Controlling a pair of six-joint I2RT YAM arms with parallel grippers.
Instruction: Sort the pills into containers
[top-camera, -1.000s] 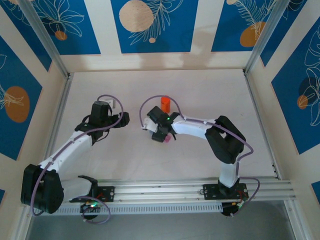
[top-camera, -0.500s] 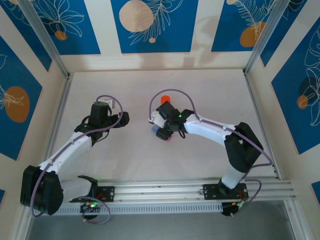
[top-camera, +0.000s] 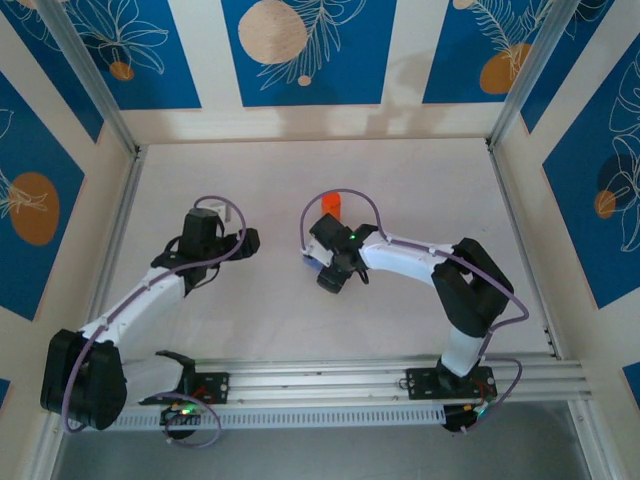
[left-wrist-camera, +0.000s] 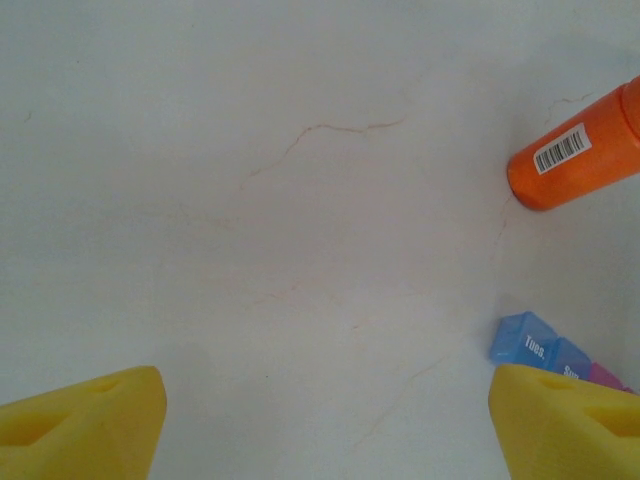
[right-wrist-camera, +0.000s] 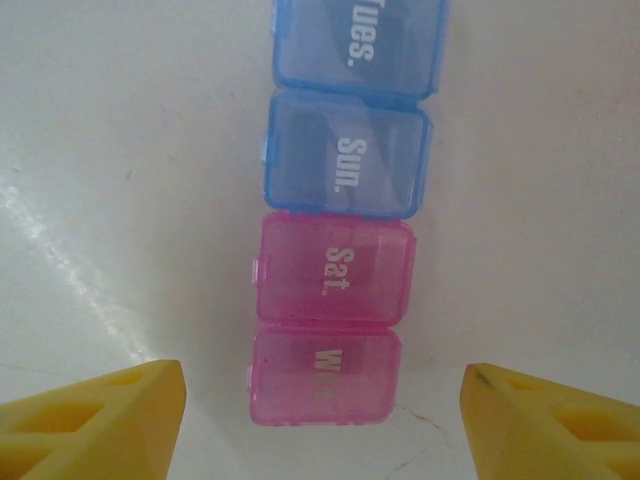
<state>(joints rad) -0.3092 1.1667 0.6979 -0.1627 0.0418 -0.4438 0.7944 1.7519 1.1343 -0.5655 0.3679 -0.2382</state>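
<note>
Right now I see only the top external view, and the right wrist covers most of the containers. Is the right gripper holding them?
Observer: No. In the right wrist view the right gripper is open. Its fingers stand on either side of the containers, with a gap on both sides.
Operator: Are they open or closed?
Observer: All four lids seen there look shut: two blue, marked Tues. and Sun., then two pink, one marked Sat.
Operator: And the other arm?
Observer: The left gripper is open too, over bare table, holding nothing.
</note>
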